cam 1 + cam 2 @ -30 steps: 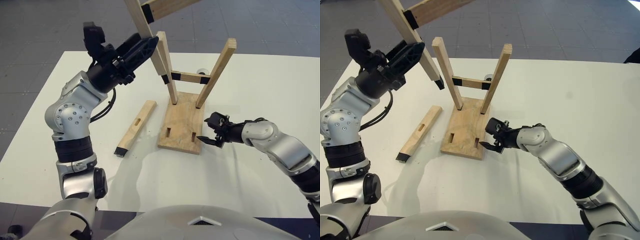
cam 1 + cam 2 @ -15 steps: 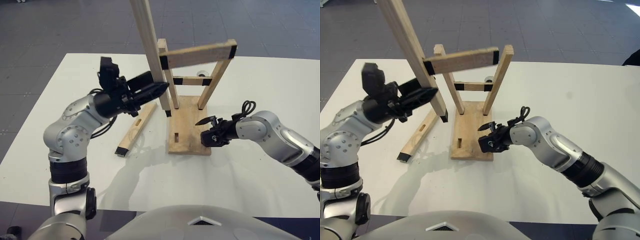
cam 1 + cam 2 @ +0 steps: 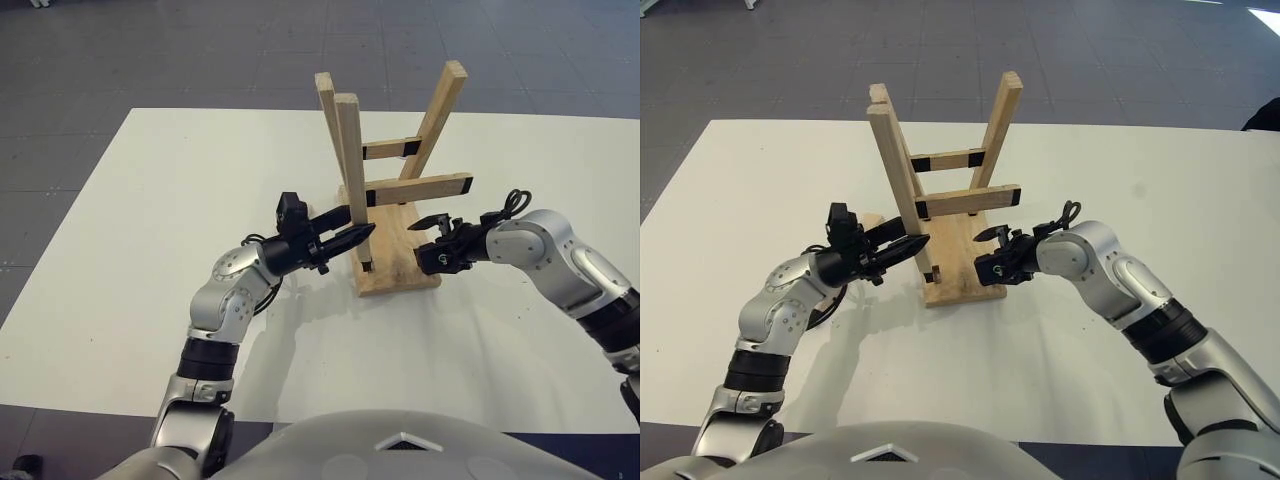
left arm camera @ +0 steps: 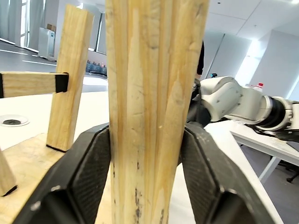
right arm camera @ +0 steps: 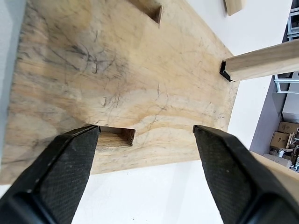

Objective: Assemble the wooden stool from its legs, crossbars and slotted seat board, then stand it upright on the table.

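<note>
Now my left gripper [image 3: 362, 233] is clamped on the third leg [image 3: 349, 150], low on its length, with a pad pressed against each side of the wood. A second ago I held this leg high and tilted over the table [image 3: 150, 250]. Since then I have swung it down and stood it nearly upright. Its dark-tipped foot is at the near-left corner of the slotted seat board [image 3: 400, 272]. I cannot tell whether the foot has gone into its slot or only rests at the mouth.

The crossbar [image 3: 420, 188] fixed to this leg juts out toward my right side. Its free end hangs in the air over the board, joined to nothing.

My right gripper [image 3: 430, 240] has drawn in to the board's near-right corner. Its fingers are spread, holding nothing, on either side of the empty slot [image 5: 117, 137] there.

Farther back, the first two legs [image 3: 440, 110] stand in the board's far slots, joined by their own crossbar [image 3: 390, 149].

I judge this as moving from carrying to seating. The leg must be pressed home while the board is kept from sliding. A fourth leg is then still needed for that open slot and the free crossbar end.
</note>
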Robot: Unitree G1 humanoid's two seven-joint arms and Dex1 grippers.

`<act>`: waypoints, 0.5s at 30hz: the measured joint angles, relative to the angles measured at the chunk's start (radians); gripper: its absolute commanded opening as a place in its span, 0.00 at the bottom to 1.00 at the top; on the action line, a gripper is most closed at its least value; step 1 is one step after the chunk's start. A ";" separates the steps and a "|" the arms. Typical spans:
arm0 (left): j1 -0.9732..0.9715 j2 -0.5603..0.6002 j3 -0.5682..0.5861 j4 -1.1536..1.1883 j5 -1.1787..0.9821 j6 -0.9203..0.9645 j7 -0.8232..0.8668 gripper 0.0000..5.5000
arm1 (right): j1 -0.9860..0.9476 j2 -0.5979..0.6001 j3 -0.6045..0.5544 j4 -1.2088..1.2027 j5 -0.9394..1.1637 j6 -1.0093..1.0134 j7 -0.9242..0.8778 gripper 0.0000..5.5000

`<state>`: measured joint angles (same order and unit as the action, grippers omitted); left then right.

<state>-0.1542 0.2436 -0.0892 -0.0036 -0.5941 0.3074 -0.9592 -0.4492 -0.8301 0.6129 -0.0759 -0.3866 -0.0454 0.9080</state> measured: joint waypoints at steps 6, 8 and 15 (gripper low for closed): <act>-0.012 -0.057 0.000 0.087 0.010 -0.006 0.003 0.39 | 0.017 0.025 -0.025 -0.003 -0.021 0.013 0.018 0.67; -0.013 -0.061 0.001 0.107 0.012 -0.012 0.002 0.39 | 0.022 0.032 -0.034 -0.002 -0.023 0.014 0.020 0.67; -0.035 -0.067 -0.016 0.154 0.072 -0.057 -0.006 0.39 | 0.032 0.041 -0.051 -0.004 -0.043 0.004 0.026 0.67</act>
<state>-0.1893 0.1768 -0.1054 0.1503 -0.5220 0.2501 -0.9650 -0.4174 -0.7886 0.5621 -0.0795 -0.4293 -0.0413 0.9339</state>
